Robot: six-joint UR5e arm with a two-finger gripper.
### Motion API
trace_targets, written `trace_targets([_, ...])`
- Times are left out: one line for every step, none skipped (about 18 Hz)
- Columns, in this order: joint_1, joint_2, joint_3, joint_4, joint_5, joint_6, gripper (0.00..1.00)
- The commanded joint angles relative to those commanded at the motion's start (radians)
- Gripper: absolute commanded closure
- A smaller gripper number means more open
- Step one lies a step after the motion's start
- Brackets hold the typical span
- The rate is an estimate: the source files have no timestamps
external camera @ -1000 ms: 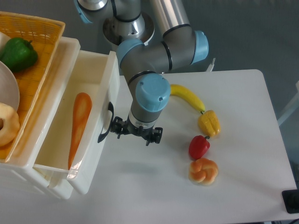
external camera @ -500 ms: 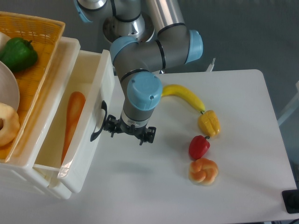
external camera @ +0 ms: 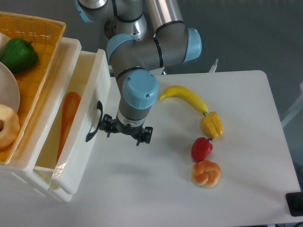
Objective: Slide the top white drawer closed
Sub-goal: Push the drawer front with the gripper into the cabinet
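Note:
The top white drawer juts out of the white cabinet at the left, partly open, with its black arched handle facing right. An orange carrot lies inside it. My gripper points down just right of the drawer front, with its left finger next to the handle. The fingers stand apart with nothing between them, so the gripper is open. Whether the finger touches the drawer front cannot be told.
An orange wicker tray on the cabinet holds a green pepper, a white bowl and a bagel. On the table lie a banana, a yellow pepper, a red pepper and a pastry.
My gripper has moved left against the drawer front, and the top drawer has slid left into the cabinet. Less of the carrot shows.

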Motion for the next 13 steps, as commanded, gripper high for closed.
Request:
trace_targets([-0.005, 0.000, 0.000, 0.000, 0.000, -0.002, 0.00])
trace_targets([-0.011, 0.000, 0.000, 0.000, 0.000, -0.003, 0.00])
trace_targets([-0.012, -0.002, 0.000, 0.000, 0.000, -0.003, 0.00])
trace_targets([-0.014, 0.000, 0.000, 0.000, 0.000, -0.003, 0.00])
trace_targets([-0.015, 0.000, -0.002, 0.000, 0.000, -0.003, 0.00])
trace_targets([-0.017, 0.000, -0.002, -0.002, 0.000, -0.003, 0.00])
trace_targets([-0.023, 0.000, 0.000, -0.003, 0.000, -0.003, 0.00])
trace_targets([-0.028, 0.002, 0.000, -0.003, 0.000, -0.003, 0.00])
trace_targets([-0.029, 0.003, 0.000, -0.003, 0.000, -0.003, 0.00])
trace_targets([-0.029, 0.005, -0.002, -0.003, 0.000, -0.003, 0.00])
trace_targets([-0.035, 0.005, 0.000, -0.003, 0.000, -0.003, 0.00])
trace_targets([-0.037, 0.005, -0.002, -0.005, 0.000, -0.003, 0.00])
trace_targets([-0.038, 0.006, 0.000, -0.003, 0.000, -0.003, 0.00])
